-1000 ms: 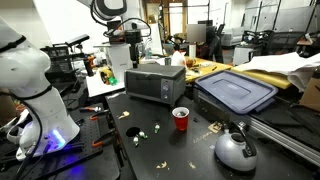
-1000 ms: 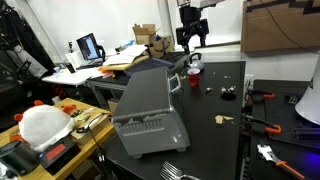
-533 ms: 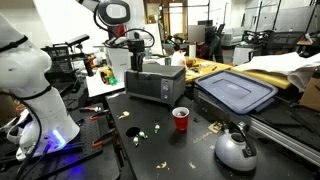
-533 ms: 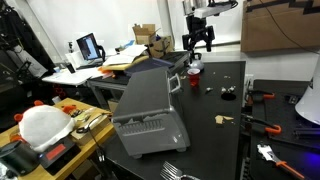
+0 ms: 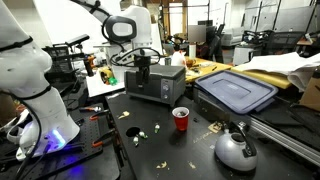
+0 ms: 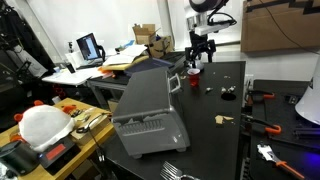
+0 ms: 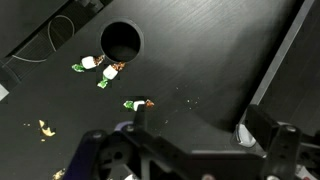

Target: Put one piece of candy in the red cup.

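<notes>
The small red cup (image 5: 181,119) stands upright on the black table in front of the grey box; it also shows in an exterior view (image 6: 194,68). Several wrapped candies lie loose on the table, left of the cup (image 5: 135,130). My gripper (image 5: 143,78) hangs above the table to the left of and behind the cup, by the grey box. In the wrist view the gripper (image 7: 200,125) is open and empty, and green-and-orange candies (image 7: 138,103) (image 7: 100,68) lie below it. The cup is not in the wrist view.
A grey box-shaped appliance (image 5: 155,82) stands behind the cup. A silver kettle (image 5: 236,150) sits at the front right. A blue-lidded bin (image 5: 238,92) stands to the right. A round dark hole (image 7: 121,42) in the tabletop lies next to the candies.
My gripper has come down and moved toward the cup side, from high behind the grey box to beside it well above the table. The cup and candies have not moved.
</notes>
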{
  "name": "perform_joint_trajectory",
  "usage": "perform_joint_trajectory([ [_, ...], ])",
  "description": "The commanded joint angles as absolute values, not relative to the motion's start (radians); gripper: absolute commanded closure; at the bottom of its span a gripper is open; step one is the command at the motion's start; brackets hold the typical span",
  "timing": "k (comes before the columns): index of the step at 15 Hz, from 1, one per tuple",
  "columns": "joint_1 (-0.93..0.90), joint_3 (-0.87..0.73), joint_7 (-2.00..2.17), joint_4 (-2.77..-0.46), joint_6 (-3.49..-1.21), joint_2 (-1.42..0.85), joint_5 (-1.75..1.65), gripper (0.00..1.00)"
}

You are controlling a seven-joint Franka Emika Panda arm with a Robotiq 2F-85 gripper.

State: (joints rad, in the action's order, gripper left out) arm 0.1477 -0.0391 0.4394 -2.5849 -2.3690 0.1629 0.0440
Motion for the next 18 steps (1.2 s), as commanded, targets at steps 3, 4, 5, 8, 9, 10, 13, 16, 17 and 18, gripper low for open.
perform_joint_trajectory([
  [3, 0.154, -0.088, 0.44, -2.589, -2.476, 0.044, 0.073, 0.0],
  [4, 0.156, -0.099, 0.44, -2.589, -2.487, 0.028, 0.072, 0.0],
  [5, 0.158, -0.11, 0.436, -2.591, -2.496, 0.014, 0.077, 0.0],
  [8, 0.171, -0.148, 0.424, -2.599, -2.52, -0.017, 0.092, 0.0],
  [9, 0.177, -0.16, 0.423, -2.606, -2.529, -0.021, 0.091, 0.0],
  [10, 0.18, -0.169, 0.417, -2.613, -2.542, -0.024, 0.093, 0.0],
  [13, 0.182, -0.188, 0.42, -2.657, -2.599, -0.02, 0.061, 0.0],
  [16, 0.179, -0.192, 0.423, -2.719, -2.659, -0.004, 0.033, 0.0],
  [17, 0.178, -0.191, 0.42, -2.736, -2.675, -0.002, 0.032, 0.0],
  [18, 0.176, -0.19, 0.421, -2.755, -2.694, 0.0, 0.026, 0.0],
])
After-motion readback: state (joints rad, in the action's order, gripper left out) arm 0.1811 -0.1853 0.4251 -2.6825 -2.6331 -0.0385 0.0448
